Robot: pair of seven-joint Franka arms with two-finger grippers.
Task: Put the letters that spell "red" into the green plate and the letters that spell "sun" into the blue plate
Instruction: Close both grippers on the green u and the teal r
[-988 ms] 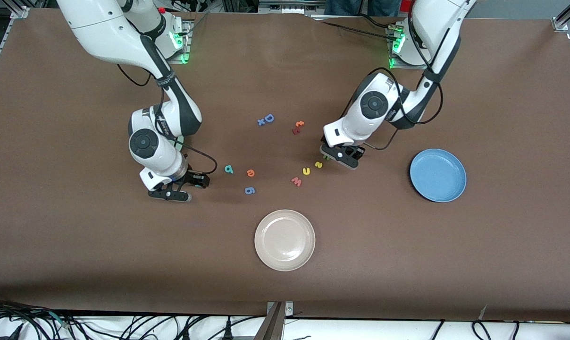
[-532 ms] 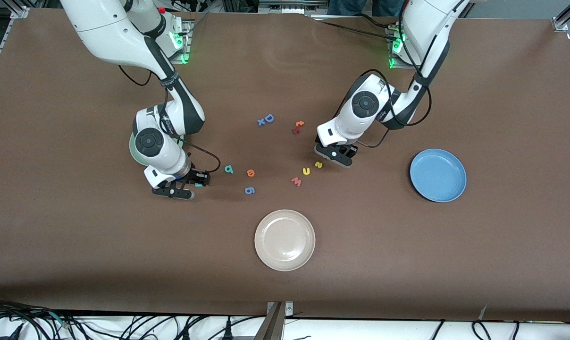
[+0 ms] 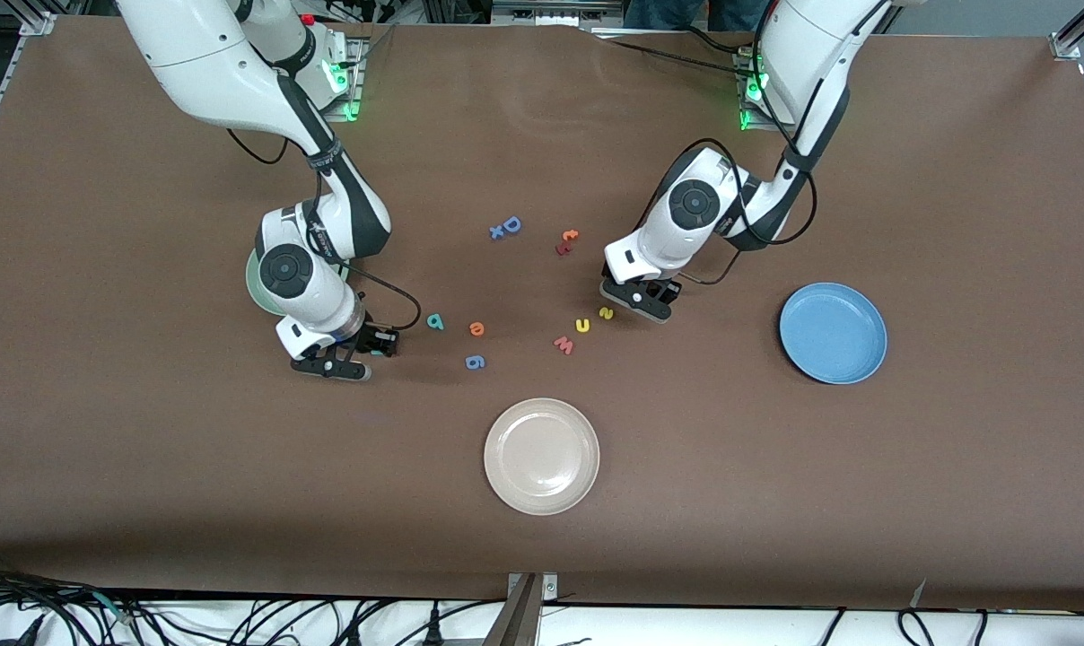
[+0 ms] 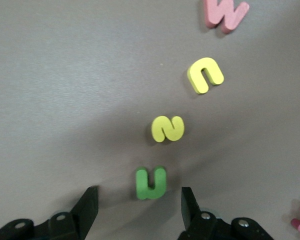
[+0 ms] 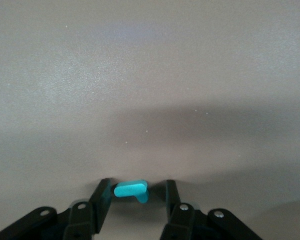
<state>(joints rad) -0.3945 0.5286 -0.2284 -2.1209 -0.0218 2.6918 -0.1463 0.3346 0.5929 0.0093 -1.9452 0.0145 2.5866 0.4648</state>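
Observation:
In the right wrist view the thin teal "r" (image 5: 131, 189) lies on the table between the fingers of my right gripper (image 5: 138, 186). One finger touches it; a small gap remains at the other. From the front this right gripper (image 3: 373, 345) is low over the table near the teal "d" (image 3: 435, 321) and orange "e" (image 3: 476, 328). My left gripper (image 4: 139, 194) is open and straddles the green "n" (image 4: 151, 183). The yellow "s" (image 4: 167, 128) and yellow "u" (image 4: 206, 75) lie just past it. The right arm hides most of the green plate (image 3: 251, 280). The blue plate (image 3: 833, 333) is toward the left arm's end.
A beige plate (image 3: 541, 456) sits nearer the front camera. A blue "g" (image 3: 475, 362), a pink "w" (image 3: 563, 344), a blue "D" (image 3: 507, 226) and an orange-and-red pair (image 3: 567, 241) lie among the letters.
The right jaws have narrowed around the teal "r". The left gripper has shifted slightly toward the yellow letters, over the green "n". A sliver of the green plate now shows beside the right arm.

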